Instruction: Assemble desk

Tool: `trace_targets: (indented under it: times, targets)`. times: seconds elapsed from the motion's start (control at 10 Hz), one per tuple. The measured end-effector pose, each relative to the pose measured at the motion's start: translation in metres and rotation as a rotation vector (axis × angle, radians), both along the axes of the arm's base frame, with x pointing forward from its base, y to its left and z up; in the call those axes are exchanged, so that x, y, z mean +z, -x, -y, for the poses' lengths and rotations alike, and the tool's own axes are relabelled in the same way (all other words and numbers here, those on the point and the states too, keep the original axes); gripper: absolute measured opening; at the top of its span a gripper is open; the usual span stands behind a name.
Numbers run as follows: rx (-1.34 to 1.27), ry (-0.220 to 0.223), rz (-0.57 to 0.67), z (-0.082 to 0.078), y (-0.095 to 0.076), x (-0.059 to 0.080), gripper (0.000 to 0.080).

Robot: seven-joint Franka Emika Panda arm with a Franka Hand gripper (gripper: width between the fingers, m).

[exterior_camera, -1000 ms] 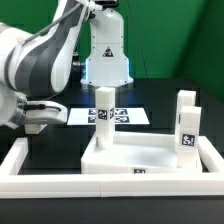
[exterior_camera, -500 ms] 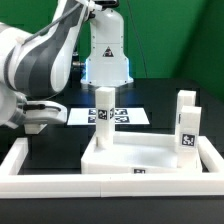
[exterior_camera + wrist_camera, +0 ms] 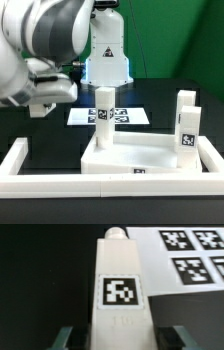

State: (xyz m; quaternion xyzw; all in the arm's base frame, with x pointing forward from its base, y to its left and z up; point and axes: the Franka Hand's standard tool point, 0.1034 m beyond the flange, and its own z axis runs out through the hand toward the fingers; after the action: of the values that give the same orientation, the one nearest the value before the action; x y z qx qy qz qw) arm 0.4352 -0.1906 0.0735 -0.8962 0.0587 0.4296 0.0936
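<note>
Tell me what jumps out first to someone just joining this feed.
In the exterior view the big grey-and-white arm fills the upper part of the exterior view's left. Below it the white desk top stands with tagged legs upright on it. The wrist view is filled by one tagged leg, with the marker board behind.

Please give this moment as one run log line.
gripper: closed, fingers either side of leg, holding it | leg: tag facing wrist camera | desk top: lying flat | marker board: behind leg
</note>
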Motion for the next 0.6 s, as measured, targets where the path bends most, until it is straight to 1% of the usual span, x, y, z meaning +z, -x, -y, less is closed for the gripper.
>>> trace_targets:
  times: [0.1,0.2,0.3,0.4,0.5,0.6]
  targets:
    - [0.001,0.01,0.006,-0.004,-0.011,0.01,0.029]
    - [-0.001,0.015,0.012,0.0,-0.008,0.003,0.029]
    - [-0.004,0.016,0.009,0.0,-0.006,0.001,0.029]
    - [-0.005,0.033,0.015,-0.003,-0.011,0.001,0.029]
    - [0.05,0.079,0.04,-0.016,-0.029,0.003,0.029]
    - [0.118,0.077,0.054,-0.028,-0.04,0.015,0.029]
